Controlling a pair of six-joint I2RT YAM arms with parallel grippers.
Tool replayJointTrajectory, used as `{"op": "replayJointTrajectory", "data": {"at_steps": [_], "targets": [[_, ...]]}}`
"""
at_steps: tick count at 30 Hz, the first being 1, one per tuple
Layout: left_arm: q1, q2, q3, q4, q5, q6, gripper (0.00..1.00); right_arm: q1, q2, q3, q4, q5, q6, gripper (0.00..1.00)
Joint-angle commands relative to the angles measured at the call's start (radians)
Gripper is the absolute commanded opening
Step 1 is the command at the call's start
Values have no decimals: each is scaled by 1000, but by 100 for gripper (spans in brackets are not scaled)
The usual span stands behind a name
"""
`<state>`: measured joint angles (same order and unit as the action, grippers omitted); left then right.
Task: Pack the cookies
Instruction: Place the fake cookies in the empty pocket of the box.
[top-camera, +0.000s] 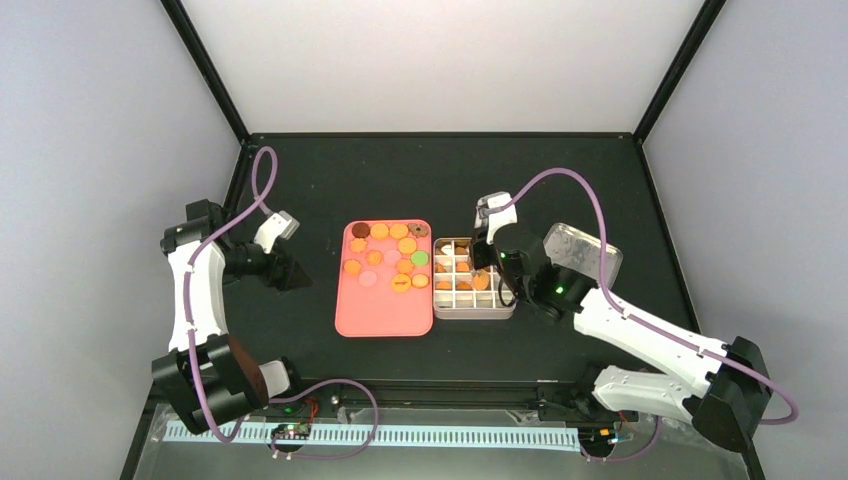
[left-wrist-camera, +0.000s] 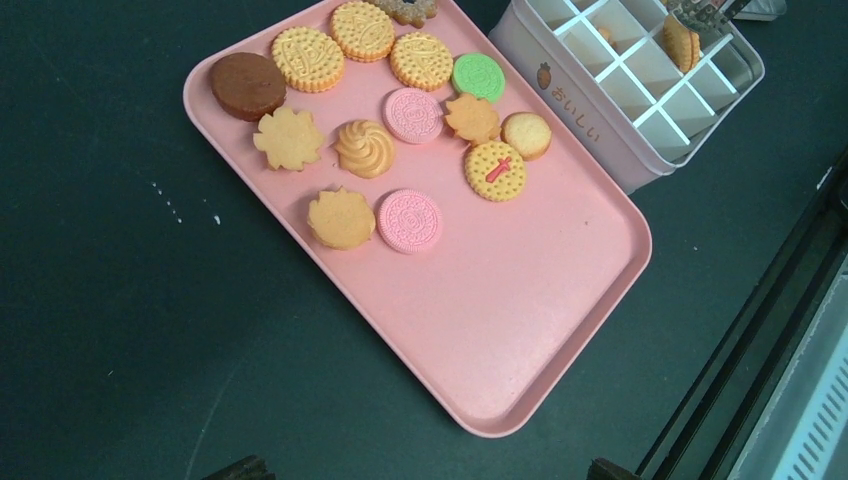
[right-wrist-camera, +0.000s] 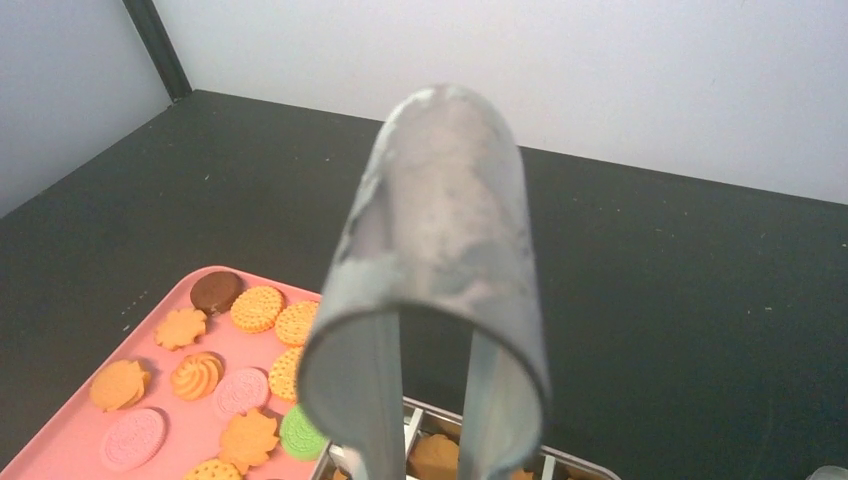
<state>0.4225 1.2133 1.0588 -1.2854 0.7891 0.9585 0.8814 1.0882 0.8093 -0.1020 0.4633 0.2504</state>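
Several cookies (top-camera: 390, 255) (left-wrist-camera: 365, 148) (right-wrist-camera: 195, 375), mostly orange with pink, green and brown ones, lie at the far end of a pink tray (top-camera: 385, 310) (left-wrist-camera: 520, 320). A white divided box (top-camera: 470, 295) (left-wrist-camera: 600, 120) stands right of the tray with several cookies in its cells. My right gripper (top-camera: 490, 250) is over the box, shut on metal tongs (right-wrist-camera: 440, 230) whose tips pinch an orange cookie (left-wrist-camera: 680, 42) in a cell. My left gripper (top-camera: 290, 275) (left-wrist-camera: 425, 470) hangs open left of the tray, holding nothing.
A clear lid (top-camera: 585, 250) lies on the black table to the right of the box, under my right arm. The tray's near half is bare pink. A metal rail (top-camera: 440, 385) runs along the table's near edge.
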Motion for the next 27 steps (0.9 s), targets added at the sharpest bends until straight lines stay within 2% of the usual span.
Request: {"op": "replayJointTrajectory", "data": {"at_steps": [1, 13, 27], "targets": [[7, 12, 35, -16, 27, 29, 84, 2, -7, 34, 55, 38, -36, 21], [7, 10, 32, -12, 28, 25, 84, 3, 84, 82, 68, 17, -61, 21], [7, 12, 29, -8, 27, 22, 84, 3, -22, -61, 42, 61, -24, 20]]}}
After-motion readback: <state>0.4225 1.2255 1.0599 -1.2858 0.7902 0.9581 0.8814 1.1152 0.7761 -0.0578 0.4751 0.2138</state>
